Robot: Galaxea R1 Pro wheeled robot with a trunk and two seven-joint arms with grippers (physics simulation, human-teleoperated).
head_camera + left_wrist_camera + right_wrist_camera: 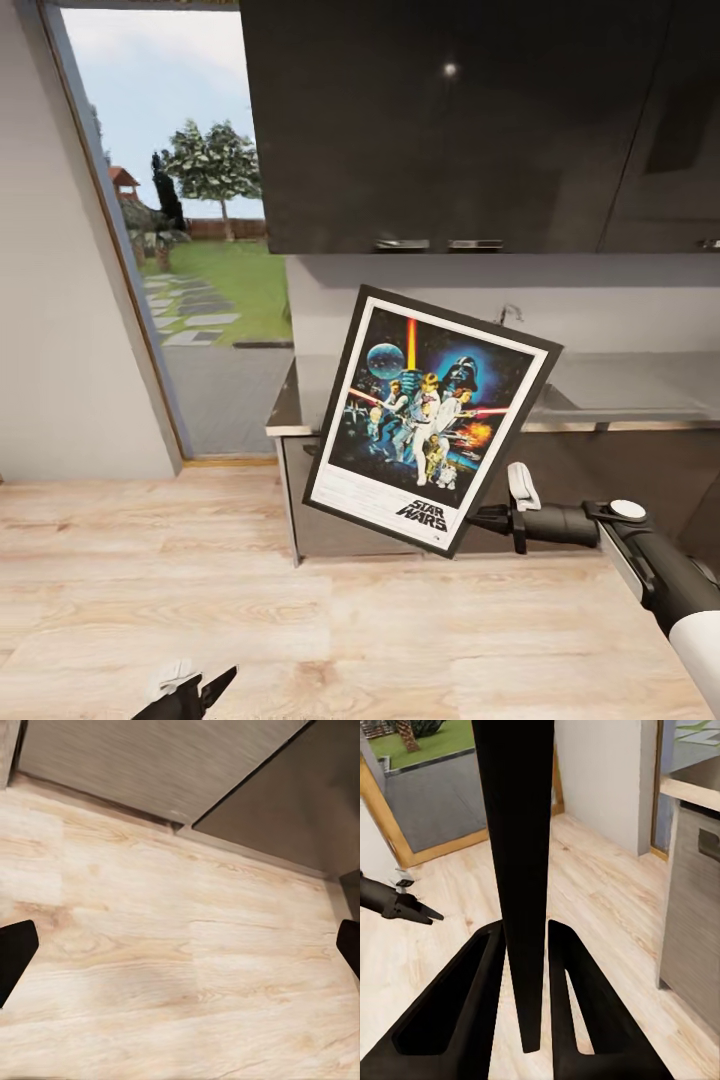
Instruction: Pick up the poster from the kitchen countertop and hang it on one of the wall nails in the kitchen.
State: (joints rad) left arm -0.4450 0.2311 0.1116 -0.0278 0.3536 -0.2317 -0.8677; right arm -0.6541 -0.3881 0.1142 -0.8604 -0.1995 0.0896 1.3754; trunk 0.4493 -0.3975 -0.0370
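Note:
The poster (432, 418) hangs tilted in the air in front of the kitchen countertop (630, 392), its Star Wars artwork facing me. My right gripper (484, 519) is shut on its lower right edge. In the right wrist view the poster (519, 855) appears edge-on as a black strip pinched between the two fingers (472, 982). My left gripper (192, 690) hangs low over the wooden floor, open and holding nothing, its fingertips (15, 952) far apart. The wall nails are out of view.
Dark glossy upper cabinets (450, 120) hang above the counter, and a chrome tap (508, 314) stands behind the poster. A tall glass door (195, 260) to the garden is at the left, beside a pale wall (60, 320). Wooden floor (320, 620) stretches in front.

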